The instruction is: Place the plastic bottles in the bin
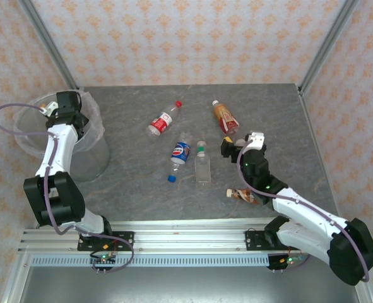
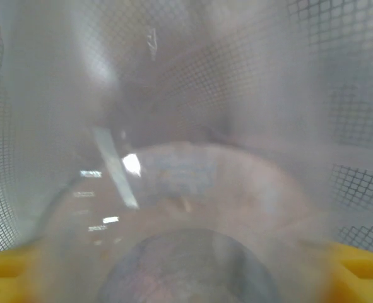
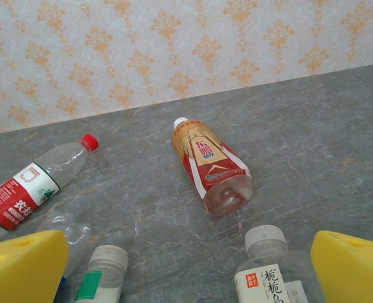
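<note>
- Clear thin plastic: the plastic bottles (image 1: 182,152) look light, slick, easily dented; the labelled mid-body seems the surest hold.
- Several lie right of the bin (image 1: 22,136), well apart.
- The right gripper (image 3: 187,268), wide open and empty, has a white-capped bottle (image 3: 268,265) just ahead.
- The left gripper (image 1: 63,104), above the bin, flanks a blurred bottle (image 2: 192,189); grip cannot be told.

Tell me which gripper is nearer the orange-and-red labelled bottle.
Right. The right gripper hovers just on the near side of the orange-and-red labelled bottle; the left gripper is far to its left, over the bin.
</note>
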Controlling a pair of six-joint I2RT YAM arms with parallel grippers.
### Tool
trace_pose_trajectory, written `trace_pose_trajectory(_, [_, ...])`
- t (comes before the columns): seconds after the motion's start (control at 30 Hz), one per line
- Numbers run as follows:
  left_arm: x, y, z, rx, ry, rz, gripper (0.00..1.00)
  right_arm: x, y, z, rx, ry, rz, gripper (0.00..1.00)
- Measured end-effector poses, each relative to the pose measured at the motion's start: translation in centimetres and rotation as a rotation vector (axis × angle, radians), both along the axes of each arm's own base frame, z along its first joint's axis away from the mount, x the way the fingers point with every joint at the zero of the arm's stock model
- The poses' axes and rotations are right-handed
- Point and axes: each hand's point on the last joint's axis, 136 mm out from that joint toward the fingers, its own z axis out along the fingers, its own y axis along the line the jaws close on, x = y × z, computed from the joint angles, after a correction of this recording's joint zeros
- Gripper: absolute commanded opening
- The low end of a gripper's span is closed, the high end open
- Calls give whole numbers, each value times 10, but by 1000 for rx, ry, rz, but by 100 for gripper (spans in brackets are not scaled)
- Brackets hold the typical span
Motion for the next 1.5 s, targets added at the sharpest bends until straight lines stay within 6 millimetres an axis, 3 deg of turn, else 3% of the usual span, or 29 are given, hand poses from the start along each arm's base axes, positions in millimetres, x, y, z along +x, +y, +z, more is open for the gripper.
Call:
trace_pose_trajectory(0.4, [1, -9, 14, -30, -52, -39, 92, 3, 4, -2, 8, 30, 6, 99])
trace_pose_trajectory(0.47, [1, -13, 23, -37, -75, -52, 100, 3, 1, -5, 11, 55, -6, 99])
trace_pose_trajectory(0.63, [-1, -20, 56, -32, -155, -85, 100, 3, -17, -7, 26, 131, -75, 99])
trace_pose_trajectory(0.87, [-9, -43, 94, -26, -261, -162, 100, -14, -45, -15, 53, 209, -139, 99])
trace_pose_trajectory(1.17, [-8, -79, 122, -68, -372, -292, 100, -25, -73, -61, 30, 422, -181, 99])
trace_pose_trajectory(1.5, [2, -119, 144, -157, -548, -496, 100, -32, -69, -105, 21, 628, -171, 99])
